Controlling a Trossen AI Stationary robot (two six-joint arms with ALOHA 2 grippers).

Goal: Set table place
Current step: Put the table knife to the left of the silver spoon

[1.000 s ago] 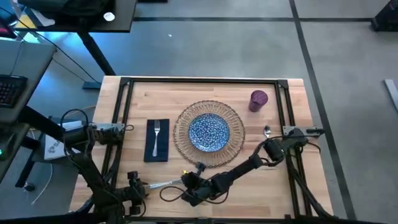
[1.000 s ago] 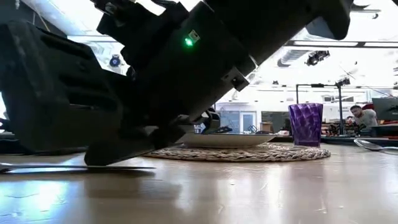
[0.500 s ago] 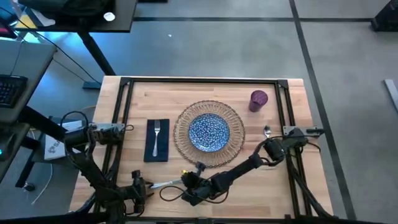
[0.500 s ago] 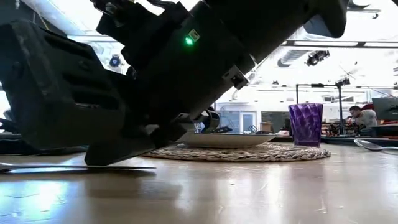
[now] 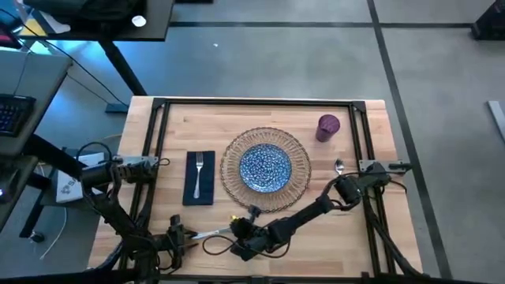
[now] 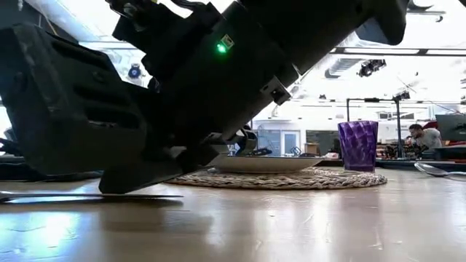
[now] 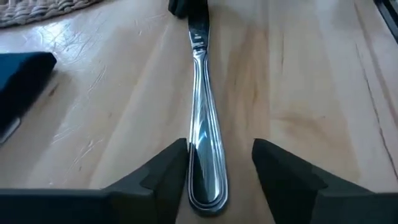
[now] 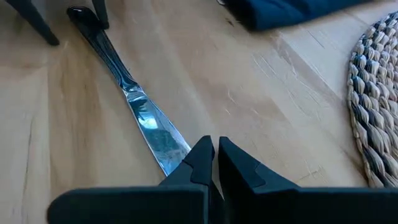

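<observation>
A silver knife (image 5: 207,233) lies flat near the table's near edge, handle toward the left. My left gripper (image 7: 221,171) is open, one finger on each side of the handle's end (image 7: 205,186); whether the fingers touch it I cannot tell. My right gripper (image 8: 215,155) is shut at the blade's tip. Farther back, the blue speckled plate (image 5: 264,167) rests on the woven placemat (image 5: 229,183). A fork (image 5: 199,166) lies on the navy napkin (image 5: 199,191) to its left. The purple cup (image 5: 327,126) and a spoon (image 5: 339,166) stand to the right. My right gripper has its shut fingers (image 8: 200,160) on the tip of the knife's blade (image 8: 163,149), slanting down from the table's right along the knife. The blade runs under the fingertips, which hide the contact. The knife lies flat on the table.
Black rails (image 5: 155,150) run along the table's left, far and right sides. Bare wood (image 5: 331,229) lies to the right of the knife along the near edge. In the low view my right arm (image 6: 182,80) fills the left half of the picture.
My left gripper has slid along the near edge toward the table's right, up to the knife's handle, so that its open fingers now stand on either side of the handle's end. The knife and my right gripper have kept still.
</observation>
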